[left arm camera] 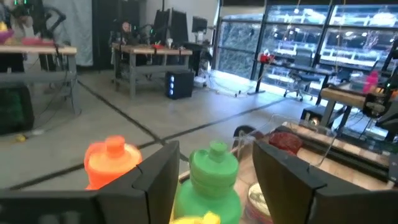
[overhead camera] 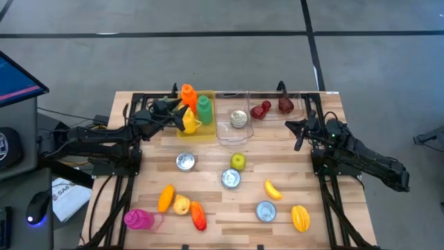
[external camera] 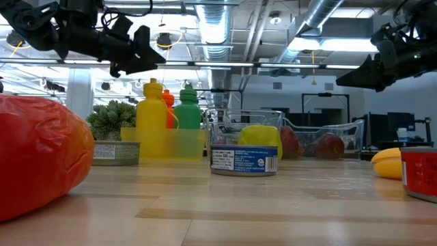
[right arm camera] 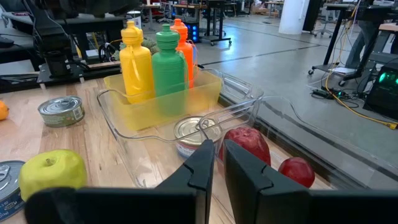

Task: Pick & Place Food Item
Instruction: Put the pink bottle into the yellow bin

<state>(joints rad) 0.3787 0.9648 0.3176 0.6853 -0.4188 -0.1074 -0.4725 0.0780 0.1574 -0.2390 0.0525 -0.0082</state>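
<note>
Standing upright just below the left gripper [overhead camera: 182,111], the yellow bottle [overhead camera: 188,121] sits in the yellow bin [overhead camera: 196,133] beside the green bottle [overhead camera: 203,109] and the orange bottle [overhead camera: 187,94]; the low view shows the jaws raised above the bottle tops, and the left wrist view shows them parted with nothing between them. By my reading this is the tail of a placing step: the bottle looks delivered, so the next move calls for lifting clear without clipping the caps and then choosing another item. Nearer the robot than this pincer, loose on the table [overhead camera: 326,208], lie a green apple [overhead camera: 237,161], several tins, a banana [overhead camera: 272,189] and a pink bottle [overhead camera: 138,219]. Beside the yellow bin, toward the right arm, a clear bin [overhead camera: 223,130] holds one tin [overhead camera: 238,119], and a further clear bin [right arm camera: 273,130] holds red fruit [overhead camera: 260,110]. The right gripper [overhead camera: 300,132] waits near that last bin, fingers closed on nothing.
</note>
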